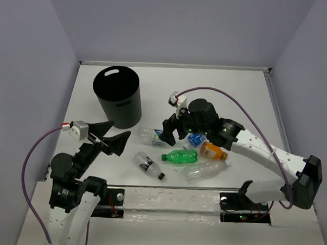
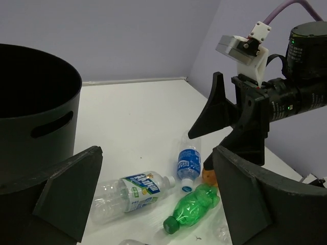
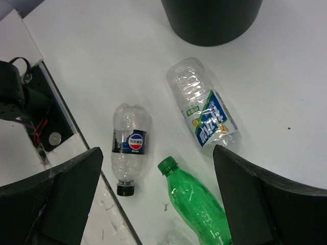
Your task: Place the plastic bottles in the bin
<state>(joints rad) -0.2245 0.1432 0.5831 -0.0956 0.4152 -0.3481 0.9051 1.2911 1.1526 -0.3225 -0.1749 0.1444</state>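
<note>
The black bin point(image 1: 117, 96) stands upright at the back left. Six bottles lie on the table in front of it: a clear one with a blue-green label point(image 1: 149, 134), a blue-labelled one point(image 1: 195, 138), a green one point(image 1: 180, 156), an orange one point(image 1: 212, 151), a clear one point(image 1: 206, 169) and a black-capped one point(image 1: 149, 165). My right gripper point(image 1: 171, 135) is open and empty, above the labelled clear bottle point(image 3: 204, 109), the green bottle point(image 3: 196, 199) and the black-capped bottle point(image 3: 129, 145). My left gripper point(image 1: 113, 135) is open and empty, just near of the bin point(image 2: 36, 117).
Grey walls close the table at the back and sides. A metal rail point(image 1: 171, 201) runs along the near edge between the arm bases. In the left wrist view the right arm's gripper point(image 2: 240, 115) hangs over the blue-labelled bottle point(image 2: 188, 162) and the orange bottle point(image 2: 209, 176).
</note>
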